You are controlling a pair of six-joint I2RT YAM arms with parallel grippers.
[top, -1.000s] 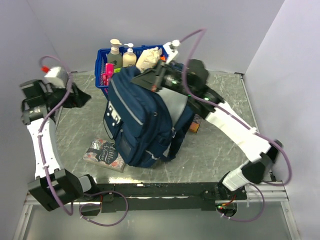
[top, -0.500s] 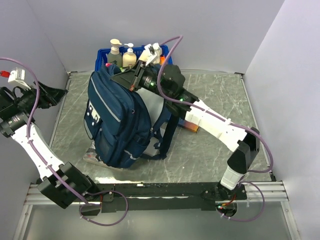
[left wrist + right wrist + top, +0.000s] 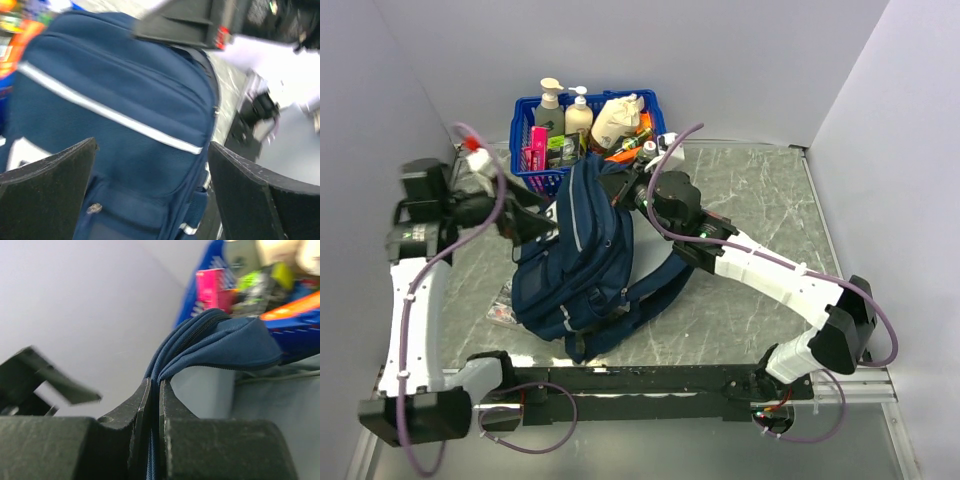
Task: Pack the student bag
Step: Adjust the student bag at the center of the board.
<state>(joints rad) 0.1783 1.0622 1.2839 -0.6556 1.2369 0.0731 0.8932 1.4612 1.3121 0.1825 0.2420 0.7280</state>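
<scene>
The student bag [image 3: 582, 255], navy with a pale stripe, stands slumped in the middle of the table with its straps trailing toward the front. My right gripper [image 3: 617, 186] is at the bag's top and is shut on it. In the right wrist view the two fingers [image 3: 145, 405] pinch a fold of navy fabric [image 3: 220, 335] beside the zipper, with the right gripper [image 3: 155, 385] fully closed around it. My left gripper [image 3: 540, 222] is open at the bag's upper left side. In the left wrist view the bag's striped front [image 3: 120, 115] fills the gap between the wide-apart fingers of the left gripper [image 3: 152, 145].
A blue mesh basket [image 3: 525, 130] with pump bottles and packets stands behind the bag against the back wall. A patterned book [image 3: 501, 306] lies partly under the bag's left edge. Walls close in on the left, back and right.
The bag has sagged lower and turned, its top still in my right gripper. My left arm swung in from the left wall to the bag's side, its jaws wider.
</scene>
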